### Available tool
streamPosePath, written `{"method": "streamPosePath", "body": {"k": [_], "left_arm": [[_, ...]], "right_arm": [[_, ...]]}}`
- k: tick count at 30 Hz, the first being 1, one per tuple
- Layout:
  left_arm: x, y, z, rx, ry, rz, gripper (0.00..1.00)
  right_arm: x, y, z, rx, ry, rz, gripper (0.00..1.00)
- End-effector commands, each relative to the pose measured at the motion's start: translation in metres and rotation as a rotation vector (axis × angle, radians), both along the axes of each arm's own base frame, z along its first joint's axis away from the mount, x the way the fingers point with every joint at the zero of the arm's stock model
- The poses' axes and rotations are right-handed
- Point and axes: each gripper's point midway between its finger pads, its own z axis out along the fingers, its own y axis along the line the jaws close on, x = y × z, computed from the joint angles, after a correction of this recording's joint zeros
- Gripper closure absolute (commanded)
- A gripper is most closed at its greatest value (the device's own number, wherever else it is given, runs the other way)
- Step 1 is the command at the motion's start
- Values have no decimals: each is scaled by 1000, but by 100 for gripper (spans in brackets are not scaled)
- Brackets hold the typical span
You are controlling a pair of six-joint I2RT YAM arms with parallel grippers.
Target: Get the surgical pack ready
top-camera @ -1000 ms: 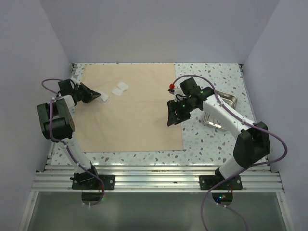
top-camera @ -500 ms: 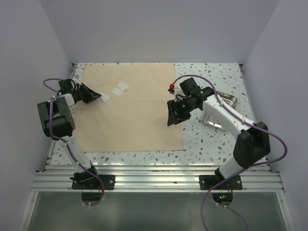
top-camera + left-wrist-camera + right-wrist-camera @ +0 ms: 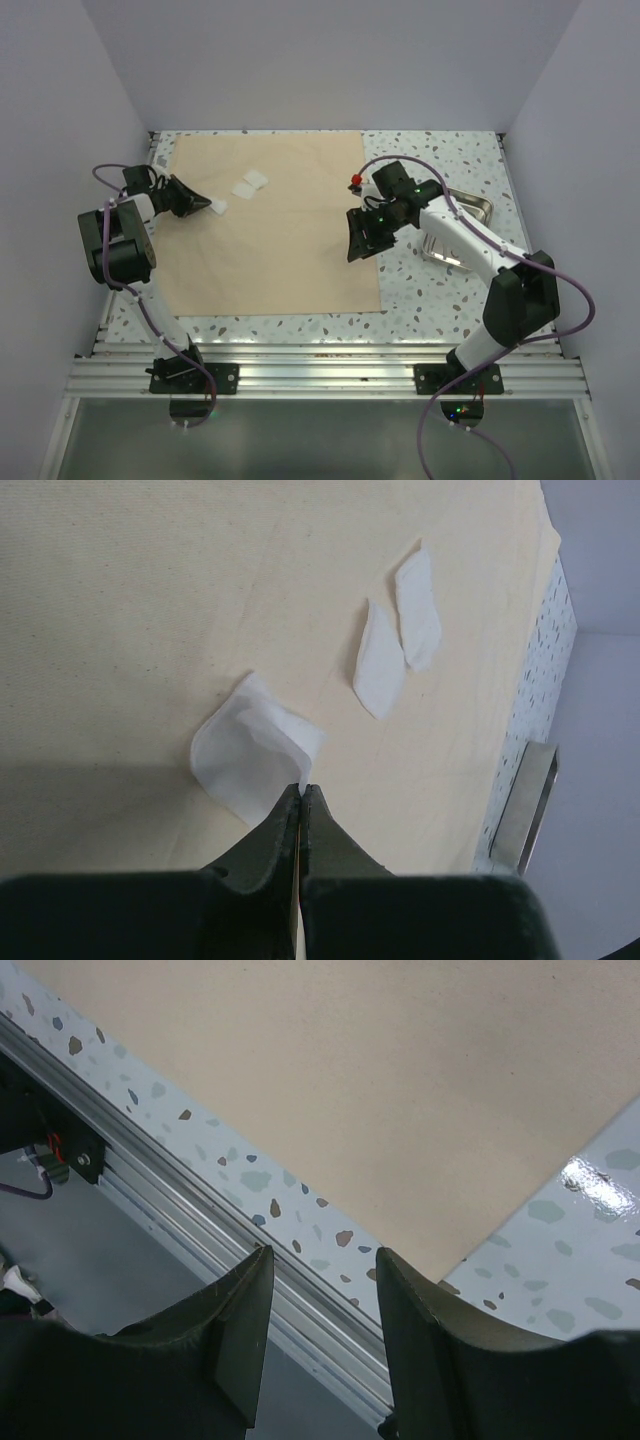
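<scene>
The tan sheet (image 3: 270, 230) is lying flat on the speckled table (image 3: 440, 290), filling its left and middle part.

The left gripper (image 3: 205, 203) is reaching over the left side of the sheet, pointing right. Its fingers (image 3: 285, 830) are pressing tight together with no gap. Their tips are sitting right at the corner of a white gauze (image 3: 250, 752), and the corner looks pinched between them. This gauze is lying partly folded on the sheet, with one side puffing up a little.

Two more gauze pieces (image 3: 250, 184) are lying on the sheet, a bit to the right and farther back. They are touching each other and are apart from the first one.

The right gripper (image 3: 357, 240) is hanging over the right edge of the sheet, pointing toward the near side. Its fingers (image 3: 240, 1310) are standing about half apart, and nothing is sitting between them. Under it the right wrist view is showing the near right corner of the sheet, then bare table, then the metal rail (image 3: 180, 1210).

The shiny tray (image 3: 478, 207) is sitting on the table on the far right, off the sheet, partly hiding behind the right arm.

A small red thing (image 3: 355, 181) is sitting on the right arm near its wrist, too small to tell what it is.
</scene>
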Motion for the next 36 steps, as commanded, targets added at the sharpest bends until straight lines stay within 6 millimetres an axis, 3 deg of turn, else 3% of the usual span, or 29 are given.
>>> {"method": "streamPosePath", "body": {"k": [1, 22, 30, 36], "left_arm": [[7, 9, 6, 14, -24, -11, 100], [12, 19, -21, 64, 50, -27, 100], [13, 28, 2, 134, 22, -3, 66], [15, 29, 20, 138, 3, 15, 63]], "right_arm": [[3, 4, 10, 11, -16, 17, 51], [5, 4, 7, 2, -5, 12, 51], [5, 4, 5, 1, 0, 15, 51], [3, 5, 5, 11, -1, 20, 51]]}}
